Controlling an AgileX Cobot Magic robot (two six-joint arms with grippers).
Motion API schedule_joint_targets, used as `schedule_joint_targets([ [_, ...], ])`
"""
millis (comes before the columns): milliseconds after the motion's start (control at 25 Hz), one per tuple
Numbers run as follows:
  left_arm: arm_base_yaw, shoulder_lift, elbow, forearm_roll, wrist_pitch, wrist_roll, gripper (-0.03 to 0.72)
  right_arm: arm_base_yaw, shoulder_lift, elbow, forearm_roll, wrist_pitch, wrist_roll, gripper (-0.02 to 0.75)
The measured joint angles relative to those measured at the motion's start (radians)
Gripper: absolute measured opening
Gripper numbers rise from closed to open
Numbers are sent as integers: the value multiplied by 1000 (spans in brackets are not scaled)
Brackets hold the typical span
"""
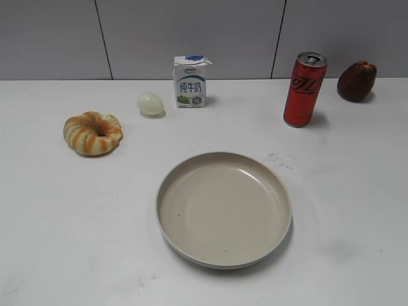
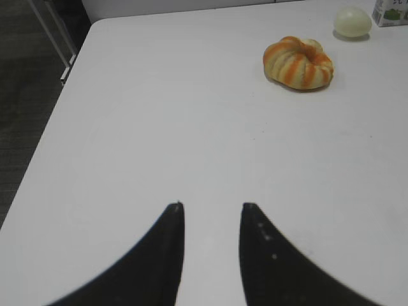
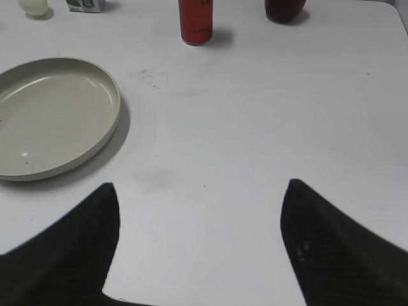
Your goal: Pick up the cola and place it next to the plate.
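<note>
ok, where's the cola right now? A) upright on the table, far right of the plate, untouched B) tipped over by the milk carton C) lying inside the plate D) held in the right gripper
A: the cola stands upright on the table behind and to the right of the plate, and the right gripper is open, well short of it.

Small white-and-blue milk carton [image 1: 190,81], upper centre, reads 纯牛奶 in blue. Tall slim red cola can [image 1: 304,90], upper right: black script, not legible.

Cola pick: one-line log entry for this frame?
phase: pre-grasp | cola: upright, far right, apart from plate | left gripper: open, empty | right gripper: open, empty, facing cola
</note>
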Motion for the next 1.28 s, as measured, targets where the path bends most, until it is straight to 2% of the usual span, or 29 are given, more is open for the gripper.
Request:
schedule_joint_targets([
  [600, 0, 0, 0, 0, 0, 0, 236, 0, 0, -5, -10, -11, 0, 590],
  [680, 0, 0, 0, 0, 0, 0, 236, 0, 0, -13, -29, -43, 0, 590],
  [880, 0, 0, 0, 0, 0, 0, 236, 0, 24, -19, -60, -261, 1, 590],
  [1120, 0, 0, 0, 0, 0, 0, 236, 0, 279, -43, -61, -409, 1, 590],
  [1280, 0, 0, 0, 0, 0, 0, 236, 0, 542, -131, -59, -438, 6, 590],
])
